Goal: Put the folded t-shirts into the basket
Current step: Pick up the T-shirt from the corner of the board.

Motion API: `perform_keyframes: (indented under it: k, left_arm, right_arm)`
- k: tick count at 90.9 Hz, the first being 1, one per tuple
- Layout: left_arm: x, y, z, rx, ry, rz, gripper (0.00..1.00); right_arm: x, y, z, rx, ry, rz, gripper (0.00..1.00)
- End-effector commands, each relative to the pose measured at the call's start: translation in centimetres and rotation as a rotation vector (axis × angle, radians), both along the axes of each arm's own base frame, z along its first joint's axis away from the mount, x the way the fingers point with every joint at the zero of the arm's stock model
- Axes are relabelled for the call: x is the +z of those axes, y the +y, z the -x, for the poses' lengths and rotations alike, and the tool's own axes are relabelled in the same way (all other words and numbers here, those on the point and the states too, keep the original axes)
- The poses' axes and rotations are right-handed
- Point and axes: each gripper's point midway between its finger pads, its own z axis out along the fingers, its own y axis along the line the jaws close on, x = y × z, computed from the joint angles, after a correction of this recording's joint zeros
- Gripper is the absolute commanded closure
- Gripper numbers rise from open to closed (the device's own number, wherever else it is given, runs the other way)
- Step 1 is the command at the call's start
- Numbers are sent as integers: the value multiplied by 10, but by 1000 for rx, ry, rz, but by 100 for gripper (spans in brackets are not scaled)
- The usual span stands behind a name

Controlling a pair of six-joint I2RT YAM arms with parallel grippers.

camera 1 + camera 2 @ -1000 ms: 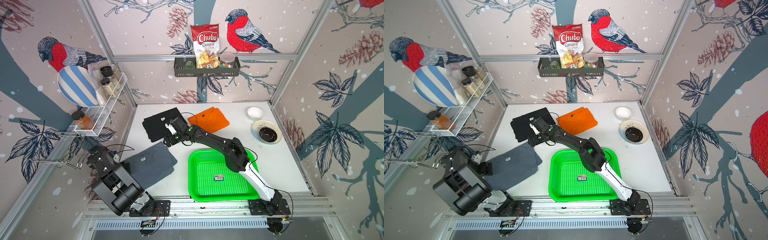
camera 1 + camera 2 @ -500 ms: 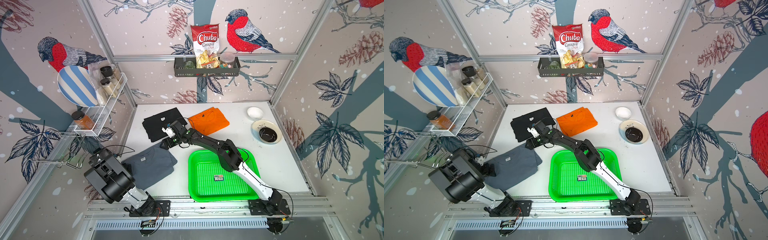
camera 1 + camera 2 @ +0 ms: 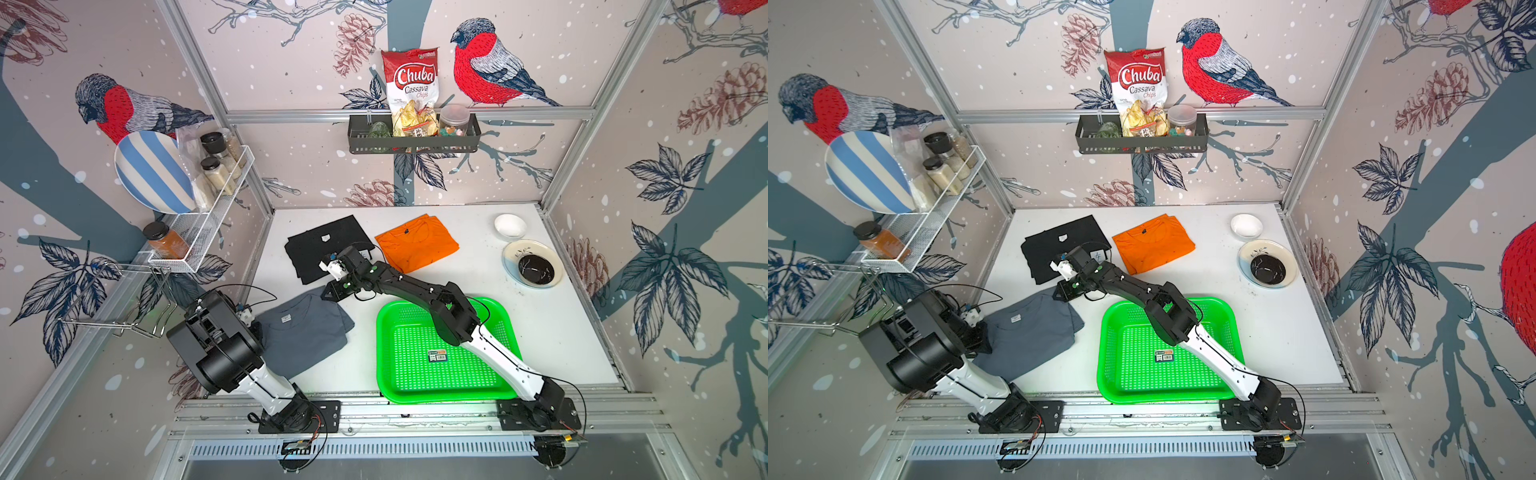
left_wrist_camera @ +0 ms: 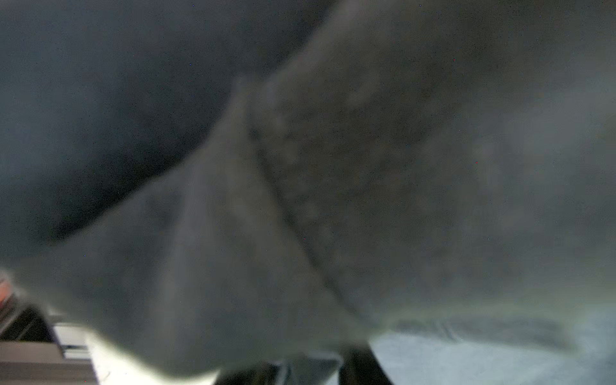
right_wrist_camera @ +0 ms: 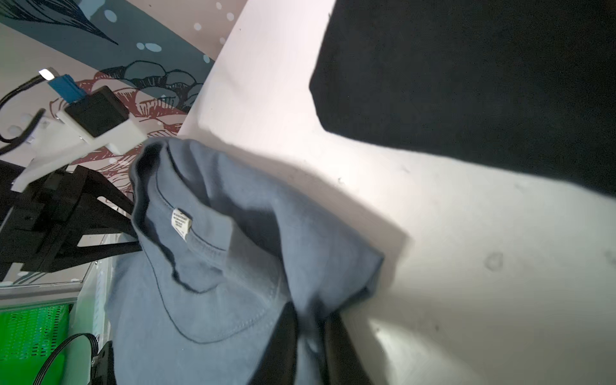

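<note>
Three folded shirts are lying on the white desk (image 3: 561, 340), all outside the green basket (image 3: 384, 374). Grey-blue shirt (image 3: 305, 336) is sitting at the front left, nr the basket's left wall, w/ both hands on it. Right hand (image 3: 332, 293) is pinching the shirt's far corner: in the right wrist view its fingers (image 5: 286, 336) are pressing together w/ cloth bunching btwn them. Left hand (image 3: 983, 334) is clamping the opposite edge by the collar. The left wrist view is filling w/ blurred grey cloth, w/ the fingers nearly together on a fold.

Black shirt (image 3: 316, 253) is lying further back, apart from the grey-blue one. Orange shirt (image 3: 415, 249) is lying to its right, not touching it. Right arm is stretching over the basket, and a small sticker (image 3: 437, 355) is showing on the basket's base. White bowl (image 3: 510, 225) and a plate (image 3: 509, 266) w/ a dark bowl on it are sitting at the back right.
</note>
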Motion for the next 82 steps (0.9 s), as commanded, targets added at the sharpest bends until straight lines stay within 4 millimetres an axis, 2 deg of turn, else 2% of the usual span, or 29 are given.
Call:
perform_keyframes:
  k: [1, 4, 13, 41, 53, 68, 82]
  left_arm:
    - [-1, 9, -19, -28, -96, -37, 87]
    - [5, 6, -22, -37, -121, -26, 91]
    - [22, -8, -30, -60, -199, 26, 100]
    - [94, -59, -54, -212, -467, 149, 100]
    - [120, -78, -64, -259, -542, 172, 100]
    - [157, -95, -79, -303, -633, 147, 100]
    - [190, -130, -92, -398, -684, 166, 100]
  right_arm:
    - [12, -4, -10, -40, 96, -39, 100]
    - [15, -6, -15, -56, 113, -51, 100]
    - [41, -9, -30, -80, 132, -130, 100]
    - [141, -29, -55, -135, 98, -334, 100]
    - [168, -45, -62, -161, 58, -363, 100]
    - [204, -78, -65, -209, -1, -385, 100]
    - [244, -121, -60, -260, -81, -395, 100]
